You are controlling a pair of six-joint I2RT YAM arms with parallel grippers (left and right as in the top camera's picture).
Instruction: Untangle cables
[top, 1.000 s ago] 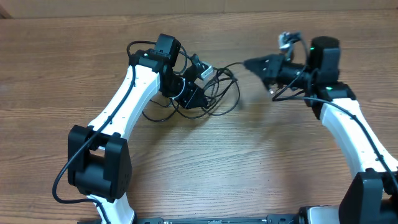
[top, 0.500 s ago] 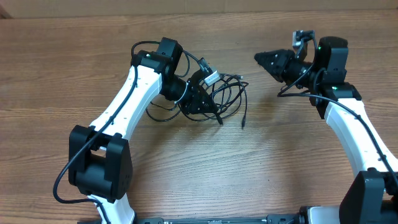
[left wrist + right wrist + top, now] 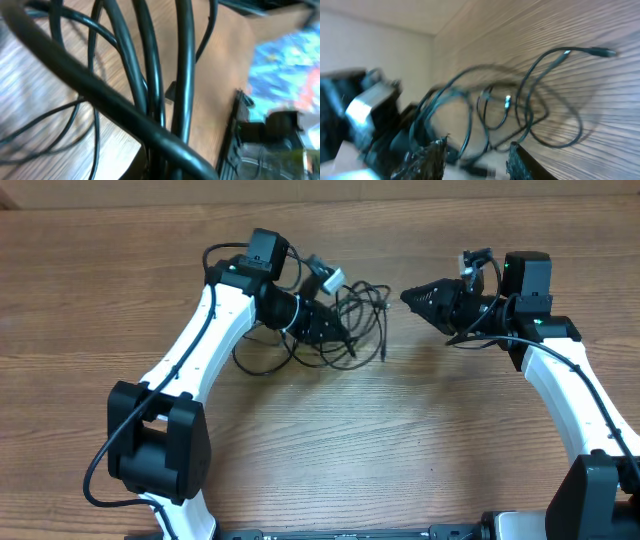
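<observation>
The cables (image 3: 365, 320) are thin black cords in a loose tangle held above the wooden table at centre left, with one loop trailing left (image 3: 255, 362) and a plug end hanging free (image 3: 385, 356). My left gripper (image 3: 335, 335) is buried in the tangle and shut on several strands. In the left wrist view these strands (image 3: 182, 75) run close past the camera down into the jaws. My right gripper (image 3: 408, 298) is open and empty, just right of the tangle and apart from it. The right wrist view shows its gap (image 3: 477, 150) bare, with the cables (image 3: 530, 110) beyond.
The wooden table (image 3: 330, 450) spreads all round the tangle. The left arm (image 3: 200, 340) crosses the table from the front left. The right arm (image 3: 560, 380) comes in from the front right. A pale wall edge (image 3: 320, 188) runs along the back.
A second ago one strand stretched to my right gripper; it now hangs free. The right gripper sank a little and began to open. The left gripper shifted up with the cables.
</observation>
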